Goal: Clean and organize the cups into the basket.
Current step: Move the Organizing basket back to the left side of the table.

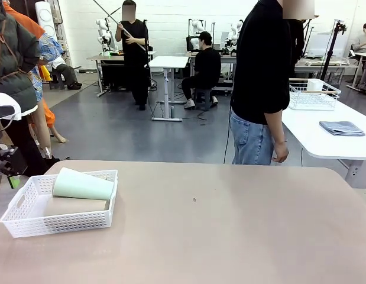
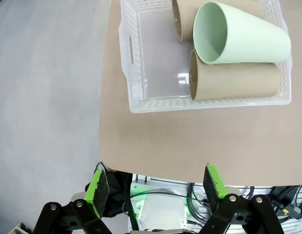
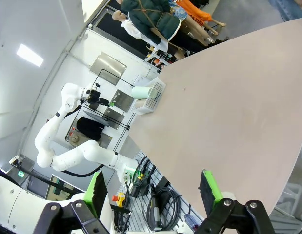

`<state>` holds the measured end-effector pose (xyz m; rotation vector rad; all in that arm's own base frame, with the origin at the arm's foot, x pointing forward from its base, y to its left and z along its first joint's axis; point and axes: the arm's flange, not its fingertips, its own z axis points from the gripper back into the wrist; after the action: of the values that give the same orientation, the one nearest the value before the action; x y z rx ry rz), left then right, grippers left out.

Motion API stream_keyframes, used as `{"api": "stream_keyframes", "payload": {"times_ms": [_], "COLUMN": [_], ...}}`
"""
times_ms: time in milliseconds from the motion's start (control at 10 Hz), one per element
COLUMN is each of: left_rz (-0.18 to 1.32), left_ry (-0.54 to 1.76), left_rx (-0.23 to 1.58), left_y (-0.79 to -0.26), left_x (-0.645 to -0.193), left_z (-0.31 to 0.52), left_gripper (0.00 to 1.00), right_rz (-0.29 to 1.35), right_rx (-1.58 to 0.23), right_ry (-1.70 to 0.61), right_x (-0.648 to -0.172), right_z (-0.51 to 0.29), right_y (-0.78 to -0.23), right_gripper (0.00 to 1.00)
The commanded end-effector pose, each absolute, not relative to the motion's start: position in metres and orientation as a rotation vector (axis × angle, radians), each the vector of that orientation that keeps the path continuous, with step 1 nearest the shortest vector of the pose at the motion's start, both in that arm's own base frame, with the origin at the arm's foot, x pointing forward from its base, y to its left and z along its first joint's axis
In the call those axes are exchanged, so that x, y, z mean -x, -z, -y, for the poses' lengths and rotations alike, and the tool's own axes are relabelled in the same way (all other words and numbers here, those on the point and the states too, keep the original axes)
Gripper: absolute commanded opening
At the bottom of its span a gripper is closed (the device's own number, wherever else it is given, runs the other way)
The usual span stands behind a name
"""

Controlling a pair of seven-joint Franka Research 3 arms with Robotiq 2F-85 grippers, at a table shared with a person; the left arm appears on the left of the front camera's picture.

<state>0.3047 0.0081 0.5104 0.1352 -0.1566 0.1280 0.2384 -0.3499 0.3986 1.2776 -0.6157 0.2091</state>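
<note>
While both grippers hang off the table [image 1: 230, 236] with fingers spread and empty, the basket [image 2: 136, 83] sits near its left corner. Inside it lie two brown cups [image 2: 236, 82] on their sides, a mint cup [image 2: 243, 36] stacked across them. Left gripper [image 2: 155, 187] hovers just beyond the table edge nearest the basket; right gripper [image 3: 153, 187] is well apart from it.

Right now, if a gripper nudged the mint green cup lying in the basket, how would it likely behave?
The mint cup lies on its side across two brown cups, so it would probably roll off them. The basket walls should stop it. It looks thin-walled and hollow, likely light.
</note>
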Motion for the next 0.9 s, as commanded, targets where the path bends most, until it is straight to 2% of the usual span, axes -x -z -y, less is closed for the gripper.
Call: {"api": "stream_keyframes", "payload": {"times_ms": [0,300,600,800], "left_rz": [0.166,0.155,0.212,0.233], "left_ry": [-0.122,-0.130,-0.024,0.004], "left_rx": [-0.129,-0.133,0.468,0.734], "left_y": [-0.509,-0.510,-0.545,-0.543], "left_x": [-0.309,-0.305,-0.277,-0.261], "left_z": [-0.011,-0.009,-0.072,-0.133], "left_gripper": [1.00,1.00,1.00,1.00], "right_rz": [0.621,0.621,0.621,0.621], "right_rx": [-1.265,-1.265,-1.265,-1.265], "right_ry": [-0.202,-0.202,-0.202,-0.202], "right_x": [-0.237,-0.237,-0.237,-0.237], "right_z": [0.346,0.346,0.346,0.346], "right_y": [-0.397,-0.397,-0.397,-0.397], "right_gripper": [1.00,1.00,1.00,1.00]}}
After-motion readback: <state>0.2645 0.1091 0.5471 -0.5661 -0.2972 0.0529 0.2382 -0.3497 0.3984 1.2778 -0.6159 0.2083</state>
